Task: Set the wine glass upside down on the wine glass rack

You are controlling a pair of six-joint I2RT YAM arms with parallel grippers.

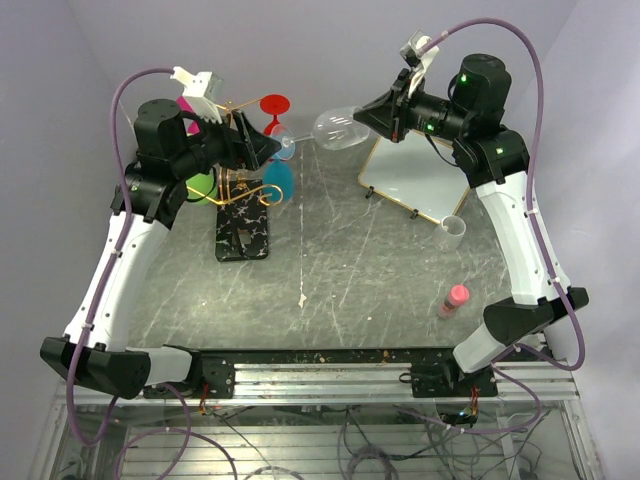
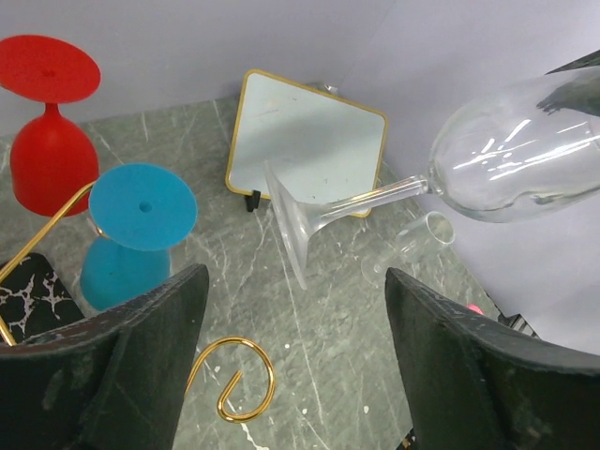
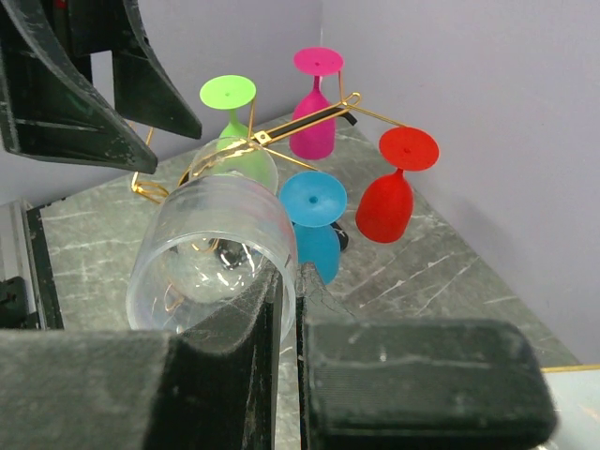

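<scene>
My right gripper [image 1: 385,120] is shut on the rim of a clear wine glass [image 1: 338,128] and holds it lying sideways in the air, stem and foot pointing left toward the rack. In the right wrist view one finger is inside the bowl [image 3: 211,253] and one outside. The gold wine glass rack [image 1: 236,165] stands on a black base [image 1: 242,235] at the back left, with red [image 1: 275,105], blue [image 1: 279,181], green [image 1: 201,186] and pink [image 1: 187,104] glasses hanging upside down. My left gripper [image 1: 270,150] is open and empty beside the rack, over a free spiral arm end [image 2: 234,380], close to the glass foot [image 2: 289,234].
A white board with a gold frame [image 1: 415,175] lies at the back right. A small clear cup [image 1: 453,232] stands by its front corner. A small pink object [image 1: 453,299] sits on the table at the right, near my right arm.
</scene>
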